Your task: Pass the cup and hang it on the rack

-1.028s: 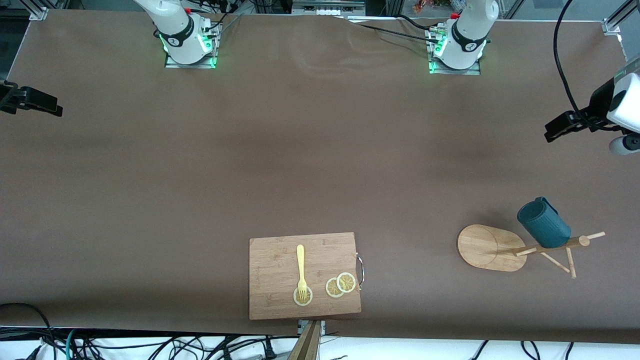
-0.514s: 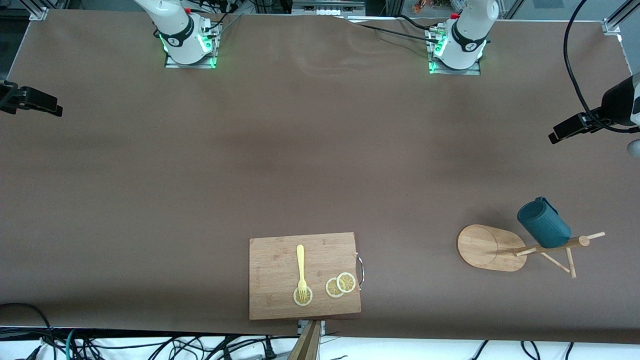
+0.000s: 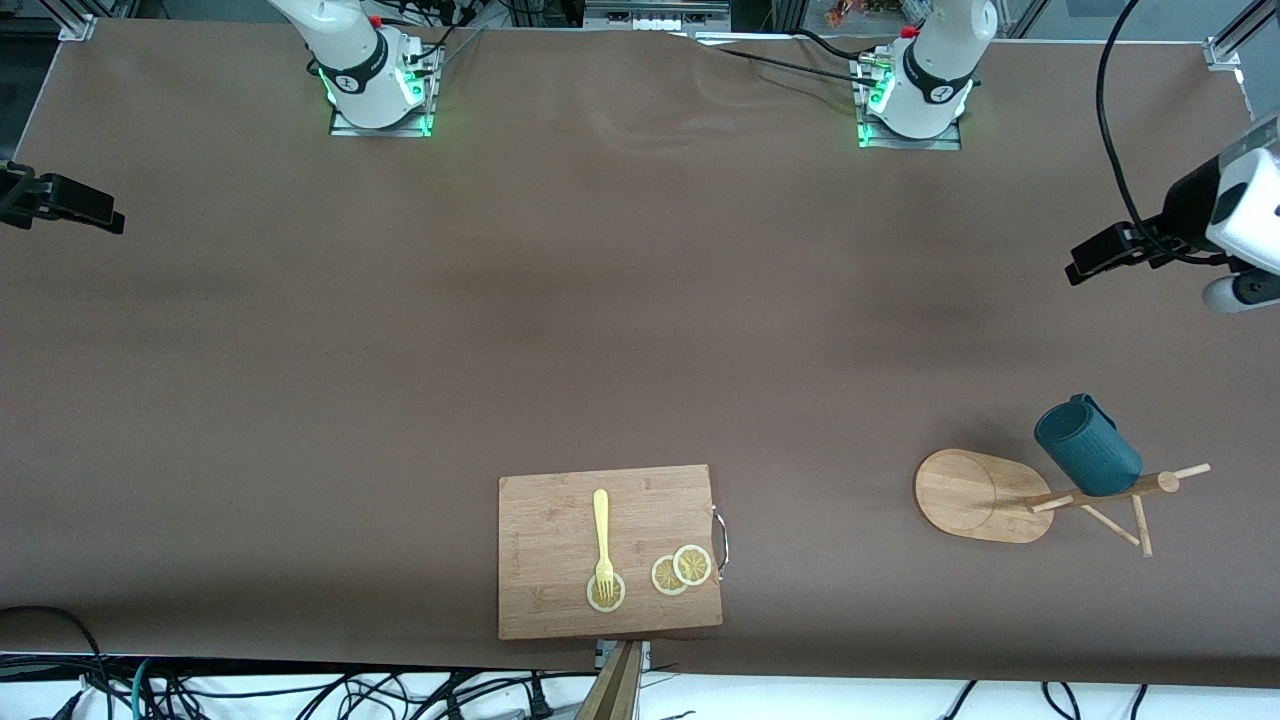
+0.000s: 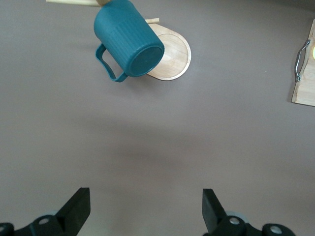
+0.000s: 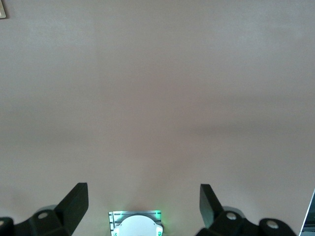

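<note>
Your cup [image 3: 1087, 448] hangs on the rack [image 3: 985, 495] toward the left arm's end, while your left gripper [image 3: 1100, 254] and right gripper [image 3: 75, 205] both hover wide open, holding nothing.

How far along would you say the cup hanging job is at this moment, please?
It looks essentially done: the cup hangs on a peg of the rack, mouth down, untouched. Nothing is in hand: the left pincer is open over bare table at its own end, and the right pincer waits open at the right arm's end. Only parking remains.
</note>
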Available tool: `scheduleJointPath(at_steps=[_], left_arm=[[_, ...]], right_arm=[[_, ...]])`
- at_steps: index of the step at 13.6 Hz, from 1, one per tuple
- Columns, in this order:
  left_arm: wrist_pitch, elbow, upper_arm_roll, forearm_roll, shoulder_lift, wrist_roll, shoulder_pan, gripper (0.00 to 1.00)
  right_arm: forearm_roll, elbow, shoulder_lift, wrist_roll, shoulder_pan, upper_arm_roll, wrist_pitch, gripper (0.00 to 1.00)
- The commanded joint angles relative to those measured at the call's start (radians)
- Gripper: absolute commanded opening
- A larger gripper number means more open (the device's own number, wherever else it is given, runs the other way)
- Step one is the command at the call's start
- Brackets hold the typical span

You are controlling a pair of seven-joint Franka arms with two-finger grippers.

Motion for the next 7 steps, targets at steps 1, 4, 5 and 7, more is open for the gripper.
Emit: scheduleJointPath(at_steps=[1,4,5,7], left_arm=[[-0.012,0.033,0.001,0.021,0.016,0.043,-0.007,1.00],[-0.013,0.032,0.001,0.017,0.022,0.075,-0.007,1.00],[-0.013,0.031,0.001,0.015,0.022,0.075,-0.007,1.00],[-0.013,0.031,0.001,0.015,0.022,0.077,-0.007,1.00]], right_arm=[[-0.001,0.015,0.006,0.001,-0.005,0.006,-0.002,1.00],[-0.001,0.015,0.006,0.001,-0.005,0.006,-0.002,1.00],[-0.001,0.015,0.006,0.001,-0.005,0.006,-0.002,1.00],[-0.001,0.015,0.006,0.001,-0.005,0.006,-0.002,1.00]])
